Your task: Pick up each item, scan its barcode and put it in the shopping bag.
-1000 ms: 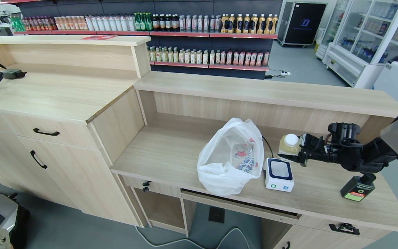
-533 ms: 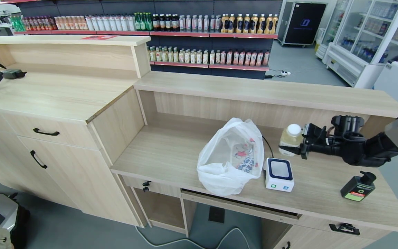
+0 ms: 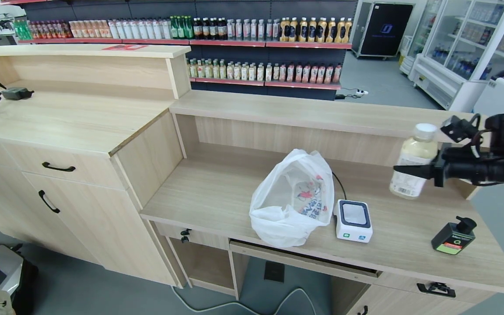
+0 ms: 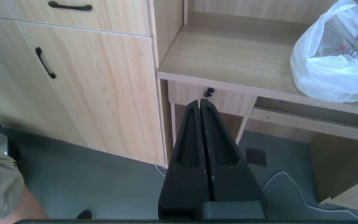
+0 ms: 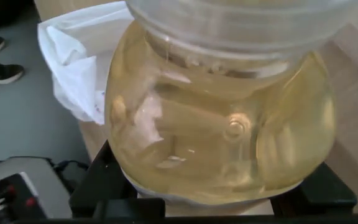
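A clear bottle (image 3: 411,162) of pale yellow drink with a white cap hangs upright in the air above the right part of the counter (image 3: 217,192), held by my right gripper (image 3: 422,168), which is shut on it. Up close the bottle (image 5: 219,118) sits between black fingers (image 5: 101,183). The white plastic shopping bag (image 3: 293,199) stands open at the counter's middle, with printed items inside. A white barcode scanner (image 3: 353,220) lies just right of the bag. My left gripper (image 4: 202,134) is shut and empty, out over the floor in front of the cabinet doors; the bag (image 4: 337,53) lies beyond it.
A black pump bottle (image 3: 451,236) with a green and red label stands near the counter's right front edge. A raised ledge (image 3: 335,116) runs behind the counter. A taller counter (image 3: 59,118) is to the left. Drink shelves line the back wall.
My right gripper has lifted the bottle higher, carrying it up and to the right, away from the scanner. The bottle now hangs more upright. The left arm stayed still.
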You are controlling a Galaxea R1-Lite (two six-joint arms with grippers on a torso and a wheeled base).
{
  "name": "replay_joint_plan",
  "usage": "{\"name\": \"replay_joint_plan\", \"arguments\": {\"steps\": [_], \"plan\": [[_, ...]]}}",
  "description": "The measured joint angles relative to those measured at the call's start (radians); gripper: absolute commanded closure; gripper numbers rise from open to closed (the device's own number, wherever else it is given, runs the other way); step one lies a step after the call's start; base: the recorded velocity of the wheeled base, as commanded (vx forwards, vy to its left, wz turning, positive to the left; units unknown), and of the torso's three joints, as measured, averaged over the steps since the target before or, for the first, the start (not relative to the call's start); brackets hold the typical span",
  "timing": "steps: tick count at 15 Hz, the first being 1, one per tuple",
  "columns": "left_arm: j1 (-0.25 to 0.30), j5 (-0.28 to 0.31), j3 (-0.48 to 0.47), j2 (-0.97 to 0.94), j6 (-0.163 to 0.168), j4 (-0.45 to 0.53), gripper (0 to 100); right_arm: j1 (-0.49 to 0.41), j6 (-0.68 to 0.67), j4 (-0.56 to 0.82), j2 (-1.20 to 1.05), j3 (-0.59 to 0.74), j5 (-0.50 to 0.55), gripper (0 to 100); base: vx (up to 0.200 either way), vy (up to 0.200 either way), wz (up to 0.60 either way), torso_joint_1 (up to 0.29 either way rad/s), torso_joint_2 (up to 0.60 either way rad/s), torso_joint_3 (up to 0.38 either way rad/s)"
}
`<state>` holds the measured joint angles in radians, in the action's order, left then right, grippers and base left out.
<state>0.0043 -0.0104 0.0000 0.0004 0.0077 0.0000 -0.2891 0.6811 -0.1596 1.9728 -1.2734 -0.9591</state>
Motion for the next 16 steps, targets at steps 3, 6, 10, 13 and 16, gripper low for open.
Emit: {"name": "replay_joint_plan", "arguments": {"steps": [3, 6, 10, 13, 16], "plan": [[0.000, 0.000, 0.000, 0.000, 0.000, 0.000, 100, -0.108, -0.224, 0.208, -0.192, 0.089, 0.040, 100, 0.000, 0.000, 0.00, 0.000, 0.00, 0.000], [0.000, 0.000, 0.000, 0.000, 0.000, 0.000, 100, -0.121, -0.455, 0.236, -0.331, 0.145, 0.143, 100, 0.000, 0.000, 0.00, 0.000, 0.00, 0.000], [0.000, 0.000, 0.000, 0.000, 0.000, 0.000, 100, -0.089, -0.502, 0.194, -0.415, 0.160, 0.319, 100, 0.000, 0.000, 0.00, 0.000, 0.00, 0.000], [0.000, 0.000, 0.000, 0.000, 0.000, 0.000, 100, -0.007, -0.609, -0.079, -0.416, 0.176, 0.566, 100, 0.000, 0.000, 0.00, 0.000, 0.00, 0.000], [0.000, 0.000, 0.000, 0.000, 0.000, 0.000, 100, 0.103, -0.581, -0.302, -0.367, 0.214, 0.905, 100, 0.000, 0.000, 0.00, 0.000, 0.00, 0.000]]}}
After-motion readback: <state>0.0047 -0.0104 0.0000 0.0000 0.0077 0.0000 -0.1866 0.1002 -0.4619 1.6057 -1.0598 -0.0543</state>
